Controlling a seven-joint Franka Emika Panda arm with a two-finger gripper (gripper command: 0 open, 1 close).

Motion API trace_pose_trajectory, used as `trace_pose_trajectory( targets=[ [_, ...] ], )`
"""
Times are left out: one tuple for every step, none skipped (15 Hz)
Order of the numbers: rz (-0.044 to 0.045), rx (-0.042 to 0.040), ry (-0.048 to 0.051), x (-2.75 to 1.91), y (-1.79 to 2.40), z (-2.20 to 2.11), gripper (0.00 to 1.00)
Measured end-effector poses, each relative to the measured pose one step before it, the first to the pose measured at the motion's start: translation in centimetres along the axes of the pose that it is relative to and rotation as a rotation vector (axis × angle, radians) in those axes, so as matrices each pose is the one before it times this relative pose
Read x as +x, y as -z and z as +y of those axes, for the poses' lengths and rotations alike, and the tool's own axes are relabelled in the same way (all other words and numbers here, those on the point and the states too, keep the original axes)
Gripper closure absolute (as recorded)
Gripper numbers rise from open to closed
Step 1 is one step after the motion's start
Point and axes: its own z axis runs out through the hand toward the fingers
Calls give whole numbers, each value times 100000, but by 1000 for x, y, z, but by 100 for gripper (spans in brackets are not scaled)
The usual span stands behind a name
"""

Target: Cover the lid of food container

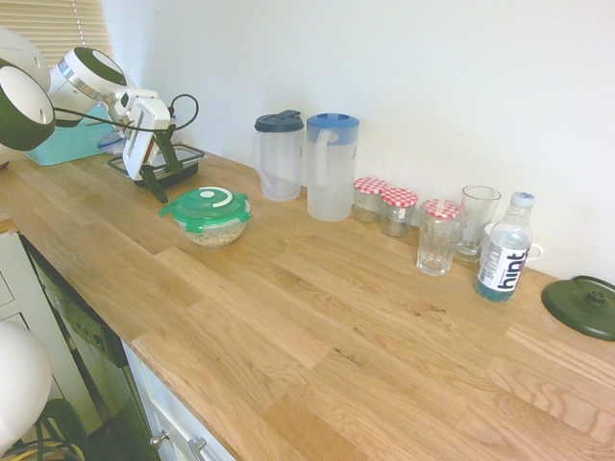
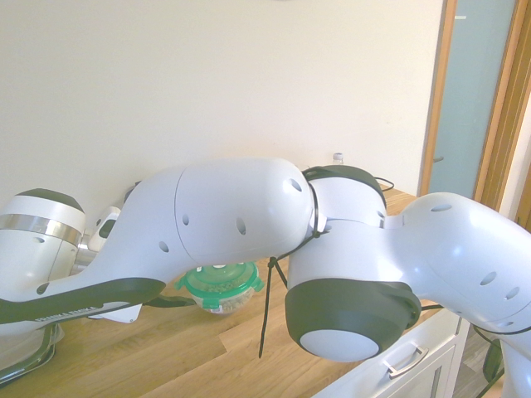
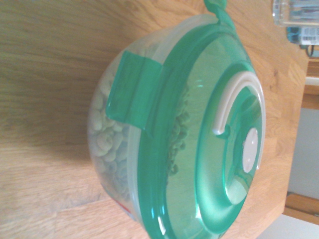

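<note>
Lid [image 1: 209,205] in green sits on top of the food container [image 1: 215,231], a small clear bowl of beige grains, on the wooden desk [image 1: 317,317] toward the far left in the first exterior view. Just left of it the gripper [image 1: 165,176] hangs over a black-rimmed tray [image 1: 179,169], its dark fingers wide apart and holding nothing. Right of the bowl stand two clear jugs [image 1: 307,163], checked-lid jars [image 1: 384,206], glasses [image 1: 459,227] and a water bottle [image 1: 504,252], with a dark pot lid [image 1: 582,307] at far right. In the second exterior view, the arm hides only the top edge of the lid [image 2: 220,281]. In the wrist view, the lid [image 3: 219,144] covers the container [image 3: 112,149], one side tab folded down against its wall.
</note>
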Motion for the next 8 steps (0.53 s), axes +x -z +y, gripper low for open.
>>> trace_pose_trajectory(
  targets=[
    [-3102, 4479, 1345, -6, 1026, 882, 0],
    [-3268, 4805, 1615, 147, 1042, 1009, 0],
    [-2970, 4609, 1592, 424, 781, 951, 0],
    [-2687, 4757, 1678, 852, 619, 1036, 0],
    [-1968, 5175, 1693, 1343, 467, 1023, 0],
    [-1538, 5075, 1597, 1574, 162, 786, 0],
    [-1425, 4851, 1415, 1781, -77, 769, 0],
    [-1348, 4724, 1286, 1880, -165, 900, 0]
  ],
)
